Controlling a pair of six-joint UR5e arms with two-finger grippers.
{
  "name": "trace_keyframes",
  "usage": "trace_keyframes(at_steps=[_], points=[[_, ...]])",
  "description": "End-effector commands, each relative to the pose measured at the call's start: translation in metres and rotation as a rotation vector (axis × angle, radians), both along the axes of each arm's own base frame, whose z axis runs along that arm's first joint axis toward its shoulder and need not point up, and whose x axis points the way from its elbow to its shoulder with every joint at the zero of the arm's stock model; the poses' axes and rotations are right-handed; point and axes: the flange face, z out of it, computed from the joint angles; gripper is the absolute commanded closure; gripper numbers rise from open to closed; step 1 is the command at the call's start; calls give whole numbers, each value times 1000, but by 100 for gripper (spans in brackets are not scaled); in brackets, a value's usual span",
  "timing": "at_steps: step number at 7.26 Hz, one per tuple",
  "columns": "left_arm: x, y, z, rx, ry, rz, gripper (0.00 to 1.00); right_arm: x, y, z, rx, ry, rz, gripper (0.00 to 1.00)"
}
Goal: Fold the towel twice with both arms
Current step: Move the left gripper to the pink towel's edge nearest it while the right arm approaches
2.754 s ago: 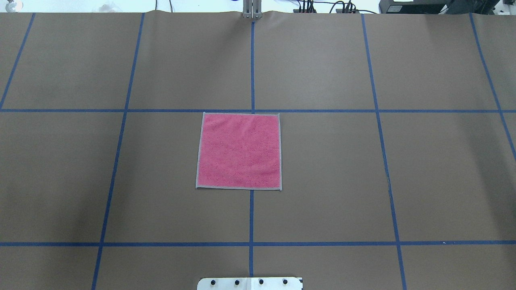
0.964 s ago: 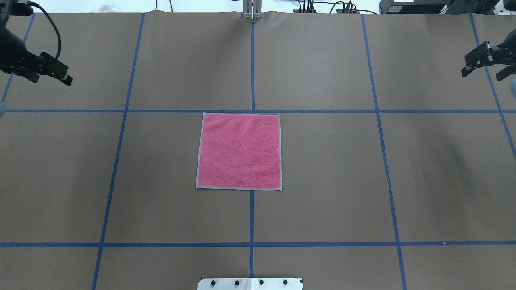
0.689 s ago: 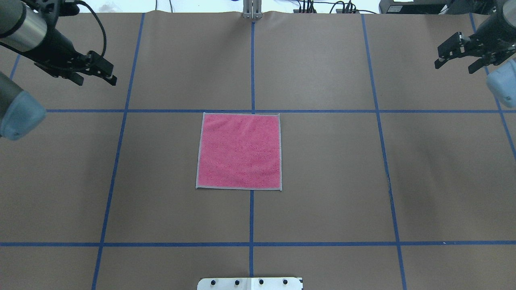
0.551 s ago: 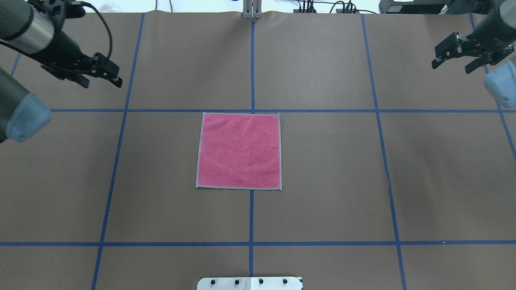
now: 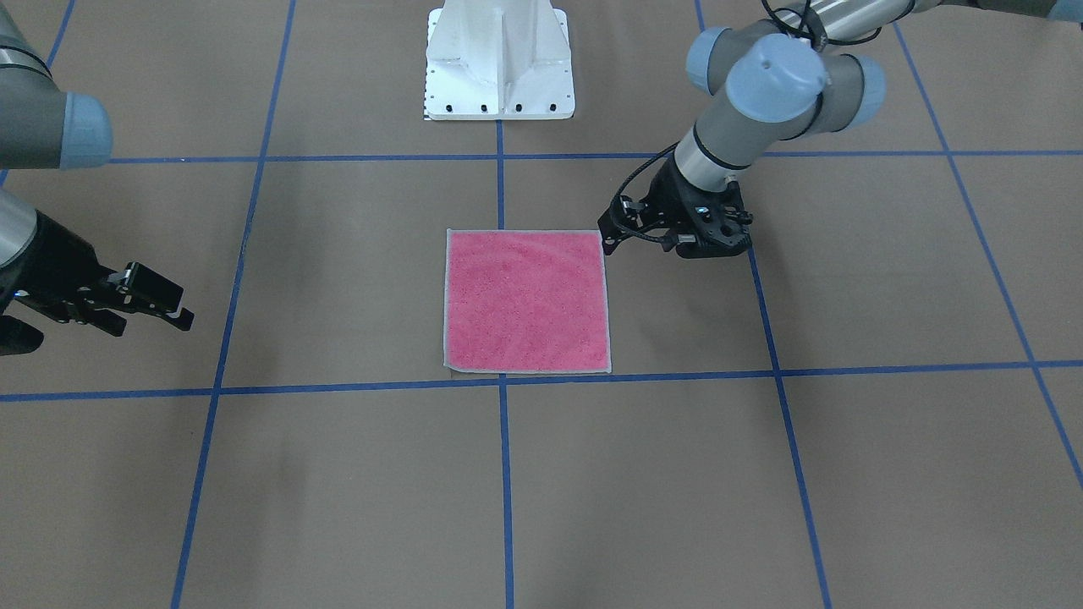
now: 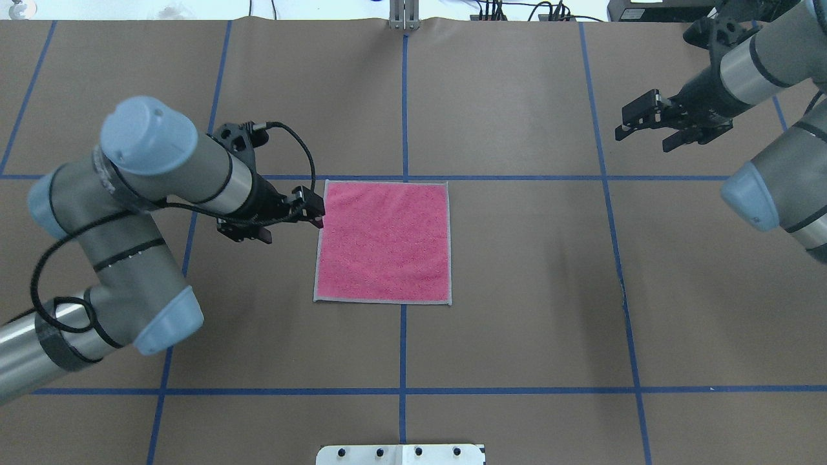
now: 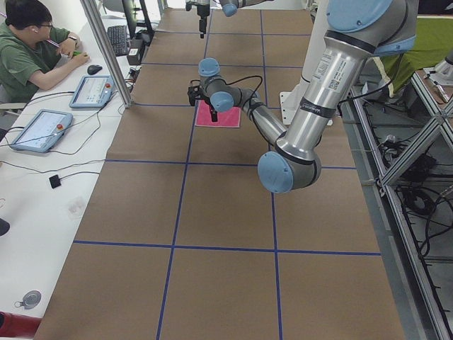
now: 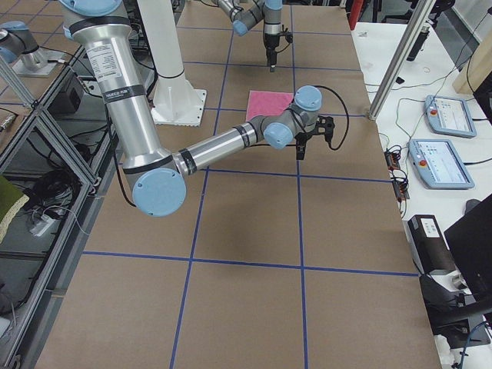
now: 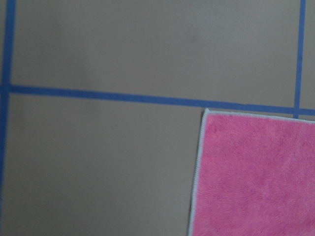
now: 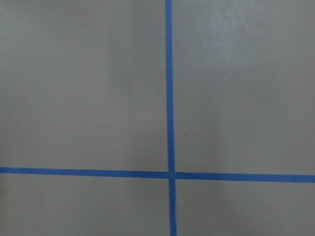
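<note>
The towel (image 6: 382, 242) lies flat and unfolded at the table's middle, pink face up, with a pale grey edge; it also shows in the front view (image 5: 526, 300). My left gripper (image 6: 316, 210) hovers open just off the towel's left edge, toward the far corner, and is seen from the front (image 5: 605, 237) beside that same side. The left wrist view shows the towel's far left corner (image 9: 256, 177) on brown paper. My right gripper (image 6: 643, 135) is open and far off to the right, well clear of the cloth, also in the front view (image 5: 184, 309).
Brown paper with a blue tape grid (image 6: 404, 177) covers the table. The white pedestal base (image 5: 499, 59) stands at the robot's side. A person (image 7: 28, 49) sits at a side desk with tablets (image 7: 95, 91). The right wrist view shows only a tape crossing (image 10: 170, 174).
Both arms came into view from the sides. The left gripper swept down and inward to the towel's left edge. The right gripper moved inward. The towel has not moved.
</note>
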Motion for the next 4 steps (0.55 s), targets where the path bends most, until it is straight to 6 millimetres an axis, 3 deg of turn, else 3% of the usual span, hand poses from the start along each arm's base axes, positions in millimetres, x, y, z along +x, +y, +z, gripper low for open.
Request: trace_keyframes(at_steps=[1, 4], points=[[54, 42, 10, -26, -24, -14, 0, -30, 16, -8, -21, -34, -13, 0], [72, 43, 23, -39, -55, 2, 0, -32, 17, -9, -22, -37, -19, 0]])
